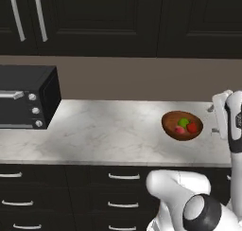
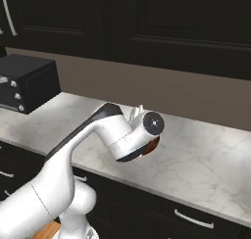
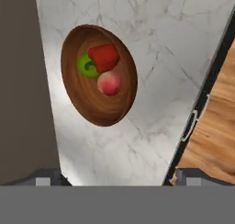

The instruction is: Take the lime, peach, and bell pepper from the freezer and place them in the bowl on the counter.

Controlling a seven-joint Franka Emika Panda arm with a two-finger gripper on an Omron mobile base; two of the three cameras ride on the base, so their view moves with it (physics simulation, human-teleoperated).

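Observation:
The wooden bowl [image 1: 166,123] [image 3: 98,110] stands on the white marble counter [image 1: 104,130] near its back edge. Inside it lie the green lime [image 1: 183,121] [image 3: 86,66], the pinkish peach [image 1: 179,129] [image 3: 109,84] and the red bell pepper [image 1: 192,127] [image 3: 104,57], all touching each other. My gripper [image 3: 117,177] hangs above the counter just right of the bowl, open, with nothing between its widely spread fingertips [image 3: 46,175]. In the right base view my arm covers most of the bowl [image 2: 153,145]. The freezer is out of view.
A black toaster oven [image 1: 26,102] [image 2: 24,81] sits at the counter's left end. Dark upper cabinets [image 1: 118,17] hang over the counter, and dark drawers with silver handles [image 1: 124,177] run below it. Wooden floor [image 3: 215,136] lies past the counter's front edge.

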